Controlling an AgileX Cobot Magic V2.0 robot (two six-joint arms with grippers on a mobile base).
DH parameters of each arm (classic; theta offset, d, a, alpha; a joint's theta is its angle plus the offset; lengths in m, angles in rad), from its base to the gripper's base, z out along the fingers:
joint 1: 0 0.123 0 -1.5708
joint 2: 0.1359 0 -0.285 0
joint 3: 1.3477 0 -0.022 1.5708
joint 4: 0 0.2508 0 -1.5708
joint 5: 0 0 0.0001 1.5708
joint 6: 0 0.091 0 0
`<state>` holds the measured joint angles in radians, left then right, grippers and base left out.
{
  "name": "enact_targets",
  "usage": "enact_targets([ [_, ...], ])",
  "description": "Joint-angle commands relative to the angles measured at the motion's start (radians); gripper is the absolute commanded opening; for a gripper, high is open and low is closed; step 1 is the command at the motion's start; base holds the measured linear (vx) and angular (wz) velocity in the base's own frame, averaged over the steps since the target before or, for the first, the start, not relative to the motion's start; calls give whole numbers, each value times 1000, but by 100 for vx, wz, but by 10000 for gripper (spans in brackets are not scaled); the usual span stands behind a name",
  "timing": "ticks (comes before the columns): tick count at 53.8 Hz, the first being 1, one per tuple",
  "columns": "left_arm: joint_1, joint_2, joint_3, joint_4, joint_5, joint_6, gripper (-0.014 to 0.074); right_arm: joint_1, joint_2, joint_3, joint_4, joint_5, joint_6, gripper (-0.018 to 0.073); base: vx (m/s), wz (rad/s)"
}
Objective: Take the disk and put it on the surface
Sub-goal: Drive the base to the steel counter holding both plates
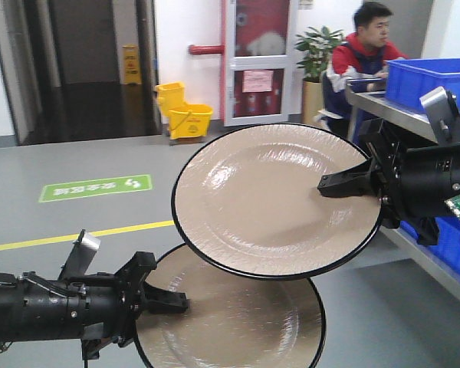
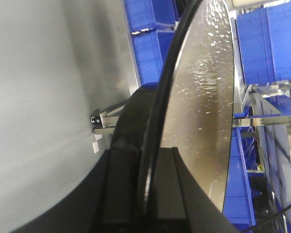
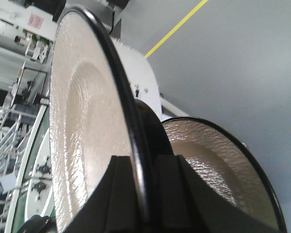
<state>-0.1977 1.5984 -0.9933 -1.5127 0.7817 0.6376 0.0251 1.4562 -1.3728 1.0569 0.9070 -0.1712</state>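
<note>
My left gripper (image 1: 165, 300) is clamped on the lower plate (image 1: 238, 322) at its 9 o'clock rim, thin edge between the jaws, which I'd guess keeps it roughly level. The upper plate (image 1: 268, 199) overlaps it toward 1 o'clock, raised and tilted, probably to avoid a clash. My right gripper (image 1: 330, 186) pinches that one at 3 o'clock. Both plates are in the air, and I can't see the tabletop.

The grey floor (image 1: 77, 161) held a yellow mop bucket (image 1: 182, 111) far off (yellow line (image 1: 77, 236) and green sign (image 1: 94, 188) nearer); a blue crate (image 1: 433, 80) sat on the right metal bench (image 1: 379, 105).
</note>
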Motion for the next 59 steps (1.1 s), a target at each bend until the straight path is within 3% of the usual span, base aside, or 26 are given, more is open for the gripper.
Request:
enact_targets([
  [1, -4, -51, -31, -107, 51, -5, 1, -4, -42, -44, 110, -48, 4, -8, 25, -36],
  [59, -4, -51, -31, -107, 51, -5, 1, -4, -42, -44, 110, -48, 4, -8, 37, -10],
])
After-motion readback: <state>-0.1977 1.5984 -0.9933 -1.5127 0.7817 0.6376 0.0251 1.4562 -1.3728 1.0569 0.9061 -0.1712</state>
